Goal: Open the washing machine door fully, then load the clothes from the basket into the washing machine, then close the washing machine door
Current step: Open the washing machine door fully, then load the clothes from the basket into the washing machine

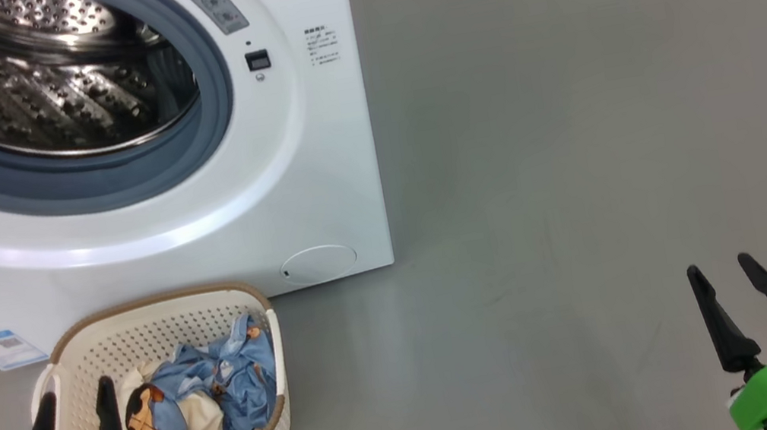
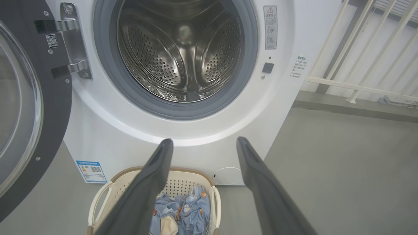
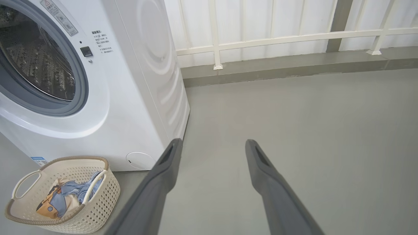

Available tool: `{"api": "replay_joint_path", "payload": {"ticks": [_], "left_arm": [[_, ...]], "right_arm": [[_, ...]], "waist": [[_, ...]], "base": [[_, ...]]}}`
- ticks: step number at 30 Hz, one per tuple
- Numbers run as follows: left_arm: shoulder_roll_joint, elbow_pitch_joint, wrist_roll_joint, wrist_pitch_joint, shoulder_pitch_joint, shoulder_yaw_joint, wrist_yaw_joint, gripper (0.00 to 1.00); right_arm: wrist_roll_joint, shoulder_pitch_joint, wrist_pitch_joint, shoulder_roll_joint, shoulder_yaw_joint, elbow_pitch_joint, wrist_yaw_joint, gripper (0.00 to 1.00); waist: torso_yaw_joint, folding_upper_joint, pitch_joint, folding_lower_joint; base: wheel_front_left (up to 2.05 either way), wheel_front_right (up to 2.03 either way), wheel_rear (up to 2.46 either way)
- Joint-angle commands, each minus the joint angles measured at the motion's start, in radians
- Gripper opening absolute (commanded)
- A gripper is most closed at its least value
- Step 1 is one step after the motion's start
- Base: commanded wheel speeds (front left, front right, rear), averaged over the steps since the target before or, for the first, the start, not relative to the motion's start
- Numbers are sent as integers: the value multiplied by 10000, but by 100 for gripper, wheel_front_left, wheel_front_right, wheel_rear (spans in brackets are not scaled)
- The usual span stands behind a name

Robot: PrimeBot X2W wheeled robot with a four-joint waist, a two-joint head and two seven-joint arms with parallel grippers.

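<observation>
Blue-printed clothes (image 1: 220, 395) sit in the basket (image 1: 151, 304) just in front of the washing machine (image 1: 316, 179), my left gripper (image 1: 75, 391) and right gripper (image 1: 718, 264) spread wide and empty, and I judge a shallow pinch could drop fabric short of the drum (image 2: 183, 58).

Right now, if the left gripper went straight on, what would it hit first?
Probably the washer front, just below the drum opening; the left gripper points over the basket. Depth unclear.
</observation>
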Motion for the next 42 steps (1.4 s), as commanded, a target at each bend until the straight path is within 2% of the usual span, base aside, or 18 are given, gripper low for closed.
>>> {"api": "replay_joint_path", "payload": {"ticks": [1, 20, 34, 42], "left_arm": [[333, -251, -107, -63, -72, 422, -15, 100], [405, -322, -395, -63, -119, 405, -15, 100], [569, -431, -458, -63, -366, 343, -15, 100], [319, -407, -323, -63, -294, 419, -15, 100]], "right_arm": [[102, 148, -122, -184, 174, -252, 17, 100], [7, 137, -122, -54, 103, -349, 17, 100], [-26, -98, -122, 49, 189, -403, 17, 100], [-21, -77, -122, 118, 239, -396, 17, 100]], "waist": [[-71, 0, -97, 0], [110, 0, 16, 0], [116, 0, 326, 0], [92, 0, 319, 0]], "base": [[0, 0, 0], [3, -12, 8], [60, -212, 152], [59, -135, 76]]}}
